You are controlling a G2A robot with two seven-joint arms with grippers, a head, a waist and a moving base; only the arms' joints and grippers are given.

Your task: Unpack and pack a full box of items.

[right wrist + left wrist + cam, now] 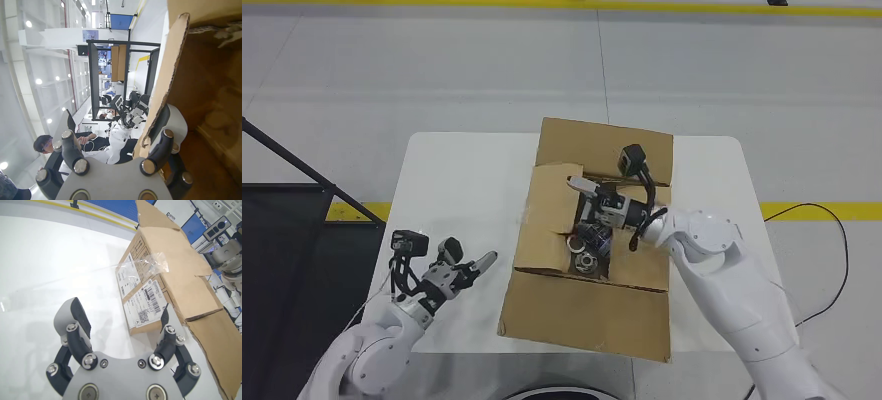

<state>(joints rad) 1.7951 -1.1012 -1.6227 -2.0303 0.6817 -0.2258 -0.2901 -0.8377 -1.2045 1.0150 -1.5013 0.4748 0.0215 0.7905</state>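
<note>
An open cardboard box (587, 315) stands in the middle of the white table (452, 190). Several dark and metallic items (587, 253) lie inside it. My right gripper (580, 207) is over the box opening at its left flap (550, 215). Its fingers are open and straddle the flap's edge (170, 66): one finger (65, 123) is outside, the other (171, 117) inside the box. My left gripper (468, 256) hovers low over the table to the left of the box, open and holding nothing (122, 315). The labelled side of the box (143, 302) faces it.
Loose clear tape (151, 262) hangs off the box's left side. The far flap (607, 140) lies open over the back of the table, the front flap toward the near edge. Bare tabletop (47, 266) stretches left of the box.
</note>
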